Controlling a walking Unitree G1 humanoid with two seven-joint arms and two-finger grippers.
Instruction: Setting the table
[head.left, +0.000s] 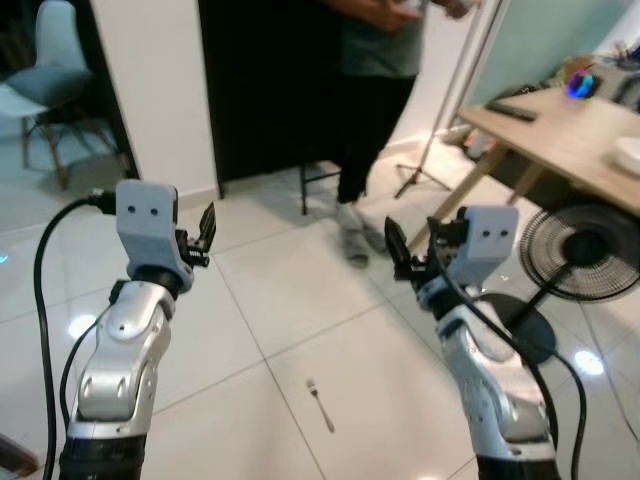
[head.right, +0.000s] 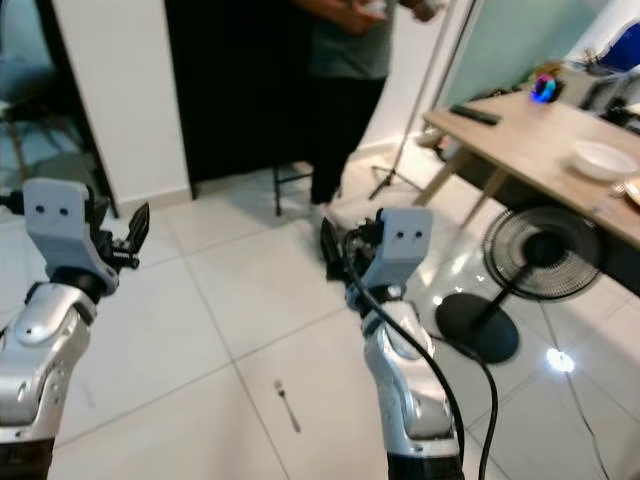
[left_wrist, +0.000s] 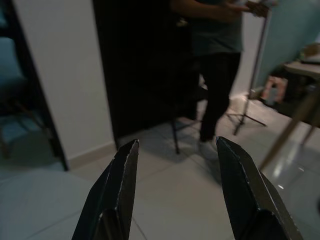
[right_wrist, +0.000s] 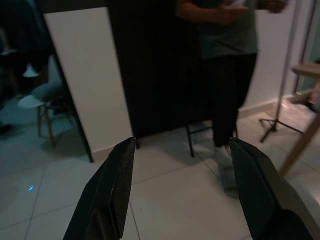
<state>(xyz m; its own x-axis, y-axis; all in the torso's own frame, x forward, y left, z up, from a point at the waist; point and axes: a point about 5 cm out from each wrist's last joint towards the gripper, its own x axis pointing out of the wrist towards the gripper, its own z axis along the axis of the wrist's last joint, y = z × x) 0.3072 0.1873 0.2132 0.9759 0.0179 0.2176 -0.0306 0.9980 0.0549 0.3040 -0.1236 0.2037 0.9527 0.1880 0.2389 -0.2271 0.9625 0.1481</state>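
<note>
A small silver metal fork (head.left: 320, 404) lies flat on the glossy white tiled floor (head.left: 300, 300), between the two raised silver arms and well apart from both claws. The left claw (head.left: 207, 232) is held up in the air with its two black fingers (left_wrist: 117, 192) spread apart and nothing between them; the right claw (head.left: 395, 252) is likewise raised, fingers (right_wrist: 114, 190) parted and empty.

The floor shows grey grout lines and bright reflections of lamps. To the robot's right stands a light wooden bench (head.right: 540, 140) on slanted legs, carrying a white bowl (head.right: 602, 159), a black remote-like bar (head.right: 474, 114) and a small glowing blue and pink object (head.right: 545, 88). A black pedestal fan (head.right: 525, 265) stands on the floor just beside the bench. Ahead, a person in a grey shirt and black trousers (head.left: 372, 100) stands before a dark doorway (head.left: 265, 90), near a tripod stand (head.left: 428, 165). A pale chair (head.left: 45, 70) sits far off on the left, beyond a white wall panel (head.left: 150, 90).
</note>
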